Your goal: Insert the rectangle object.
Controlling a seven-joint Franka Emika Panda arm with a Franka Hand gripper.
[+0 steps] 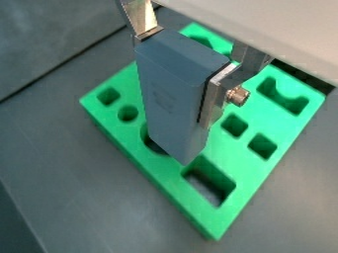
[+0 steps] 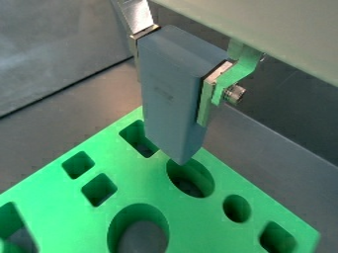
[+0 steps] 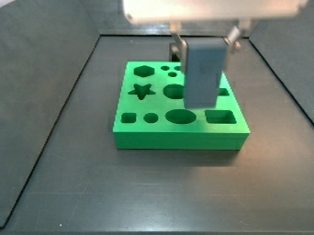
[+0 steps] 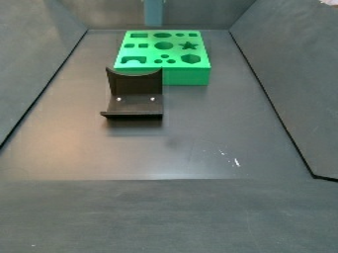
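Observation:
My gripper is shut on the rectangle object, a tall grey-blue block held upright between the silver fingers. It hangs over the green board, its lower end at or just above the board's top. In a wrist view the block ends just beside a dark hole in the board. In a side view the gripper holds the block over the board's right part, just behind the rectangular hole. I cannot tell whether the block touches the board.
The board has several shaped holes, among them a star and a hexagon. The dark fixture stands on the grey floor just in front of the board. Dark walls border the floor.

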